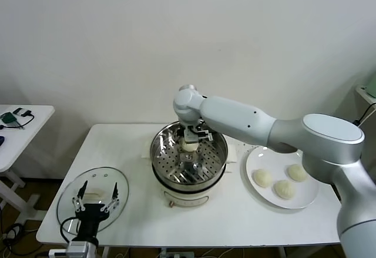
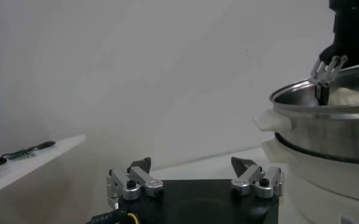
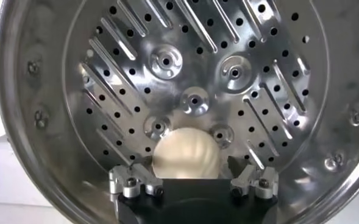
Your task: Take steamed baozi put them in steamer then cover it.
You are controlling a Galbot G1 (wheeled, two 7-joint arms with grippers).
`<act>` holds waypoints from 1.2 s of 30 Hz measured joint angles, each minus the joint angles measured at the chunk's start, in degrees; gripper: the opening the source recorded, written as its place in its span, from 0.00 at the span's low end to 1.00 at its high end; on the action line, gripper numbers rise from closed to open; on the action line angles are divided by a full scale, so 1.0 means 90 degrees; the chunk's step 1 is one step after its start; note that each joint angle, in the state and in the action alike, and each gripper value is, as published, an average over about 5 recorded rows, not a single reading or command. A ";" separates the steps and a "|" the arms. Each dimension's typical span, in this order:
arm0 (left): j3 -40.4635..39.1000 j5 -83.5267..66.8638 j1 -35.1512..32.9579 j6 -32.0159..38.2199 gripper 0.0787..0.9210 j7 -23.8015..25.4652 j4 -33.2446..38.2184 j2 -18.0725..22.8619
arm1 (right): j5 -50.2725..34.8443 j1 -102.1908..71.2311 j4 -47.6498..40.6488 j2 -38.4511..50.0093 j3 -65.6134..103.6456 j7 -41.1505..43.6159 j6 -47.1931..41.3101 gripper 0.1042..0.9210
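Observation:
The steel steamer [image 1: 160,152] stands on its white pot base in the middle of the table. My right gripper [image 1: 194,140] is inside it at the far side, open. One baozi [image 1: 189,146] lies between and just below the spread fingers; in the right wrist view the baozi [image 3: 185,152] is over the perforated floor [image 3: 194,73] with the right gripper [image 3: 190,165] around it, and a gap shows at one finger. Three more baozi [image 1: 285,188] lie on the white plate [image 1: 252,163]. The glass cover [image 1: 69,206] lies at the front left, under my open left gripper [image 1: 96,197].
A white side table [image 1: 23,129] with small items stands at the left. The left wrist view shows the left gripper [image 2: 190,167], and the steamer [image 2: 325,125] with the right gripper [image 2: 325,72] over the baozi [image 2: 350,96]. The table edge runs close to the cover.

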State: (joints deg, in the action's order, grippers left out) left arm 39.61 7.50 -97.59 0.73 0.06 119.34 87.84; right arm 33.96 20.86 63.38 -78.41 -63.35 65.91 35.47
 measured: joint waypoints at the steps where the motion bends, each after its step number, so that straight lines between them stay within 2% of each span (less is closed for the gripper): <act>1: -0.0001 -0.0001 0.0007 -0.0006 0.88 -0.0003 0.0007 0.0007 | -0.0029 0.0037 0.0032 0.0026 -0.0004 0.0006 0.0010 0.88; 7: -0.0019 0.0006 -0.0007 -0.0025 0.88 -0.0011 0.0047 0.0023 | -0.0408 0.0433 0.0295 0.0301 -0.0095 0.0027 0.0018 0.88; 12: -0.0041 0.0029 -0.0018 -0.0042 0.88 -0.0010 0.0080 0.0031 | -0.1168 0.1106 0.0609 0.0802 -0.0542 -0.0270 -0.0276 0.88; 16: -0.0047 0.0022 -0.0026 -0.0055 0.88 -0.0005 0.0092 0.0034 | -0.2215 0.1764 0.0939 0.1346 -0.1194 -0.0611 -0.0964 0.88; 26: -0.0055 0.0016 -0.0105 -0.0054 0.88 0.0006 0.0114 -0.0003 | -0.4747 0.2509 0.1585 0.2954 -0.2286 -0.0969 -0.3376 0.88; 31: -0.0044 0.0015 -0.0156 -0.0045 0.88 0.0007 0.0148 -0.0007 | -0.5372 0.2320 0.1566 0.3633 -0.2436 -0.0863 -0.4129 0.88; 36: -0.0008 0.0001 -0.0178 -0.0042 0.88 0.0005 0.0189 0.0001 | -0.5504 0.1660 0.1435 0.4078 -0.2228 -0.0734 -0.4609 0.88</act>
State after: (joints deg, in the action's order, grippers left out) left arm 39.54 7.51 -99.19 0.35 0.11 121.04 87.85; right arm -15.57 35.80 76.29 -41.71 -83.40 59.31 -6.02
